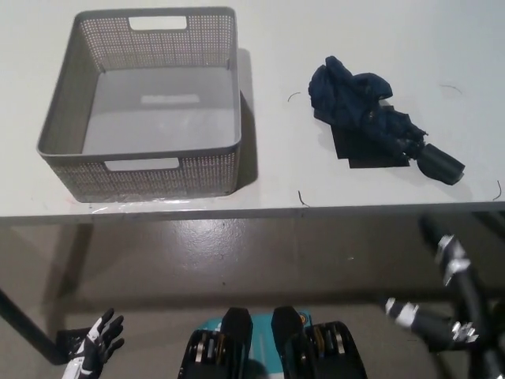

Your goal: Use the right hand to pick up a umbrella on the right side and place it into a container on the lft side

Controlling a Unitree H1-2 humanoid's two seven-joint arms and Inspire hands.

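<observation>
A folded dark blue umbrella (pixel 371 122) with a black handle lies on the white table (pixel 316 39), right of centre, its handle end pointing to the lower right. A grey perforated basket (pixel 59 118) stands on the table's left side with nothing inside. My black right hand (pixel 442 296) hangs below the table's front edge at the lower right, fingers spread, holding nothing and well short of the umbrella. My white left hand (pixel 99 347) rests at the bottom left, below the table, with its fingers apart.
The table's front edge (pixel 252 212) runs across the picture below the basket and umbrella. A black patch (pixel 371 154) lies on the table under the umbrella. Grey floor shows beneath the edge.
</observation>
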